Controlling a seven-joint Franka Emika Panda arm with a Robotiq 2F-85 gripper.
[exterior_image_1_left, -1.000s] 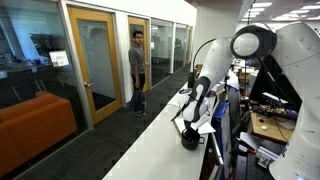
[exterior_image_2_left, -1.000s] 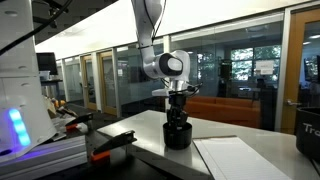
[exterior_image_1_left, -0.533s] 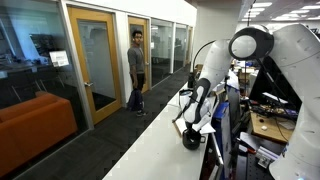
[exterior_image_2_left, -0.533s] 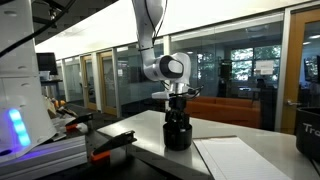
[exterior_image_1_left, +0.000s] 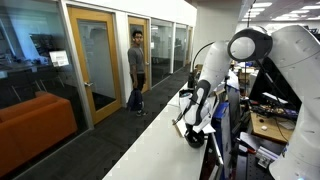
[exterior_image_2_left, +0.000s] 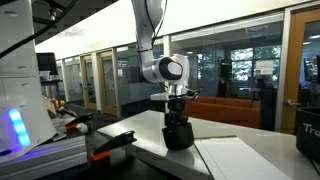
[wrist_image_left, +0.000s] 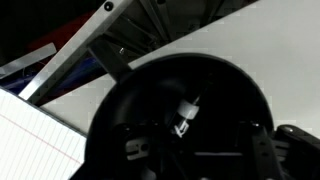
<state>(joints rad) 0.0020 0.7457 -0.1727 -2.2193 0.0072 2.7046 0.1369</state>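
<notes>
A white bench (exterior_image_2_left: 150, 124) carries a black round cup (exterior_image_2_left: 177, 137). It stands tilted close to the long bench edge on the arm's side, as an exterior view (exterior_image_1_left: 193, 139) shows. The claw (exterior_image_2_left: 177, 118) hangs straight down at the cup's mouth, its tips at or just inside the rim; the jaws are partly open.

The wrist view looks down into the cup (wrist_image_left: 180, 95); its inside is dark, and a small white piece (wrist_image_left: 185, 117) lies near the middle of it.

Judging by its look, the cup is stiff, light and smooth-walled, probably plastic; it seems likely to slide or tip on the slick bench top if pushed from one side. The rim looks like the best place to take hold, one finger inside and one outside; the outer wall low down would also serve.

A flat white sheet (exterior_image_2_left: 240, 158) lies just beside the cup, toward the near bench corner. A black clamp with an orange part (exterior_image_2_left: 108, 146) lies near the opposite end, apart from the cup. Between them the bench top around the cup is bare; the closest hazard is the bench edge.

Beyond the far edge are a person (exterior_image_1_left: 137, 68) in a doorway and an orange sofa (exterior_image_1_left: 35, 125), both well apart from the bench.
</notes>
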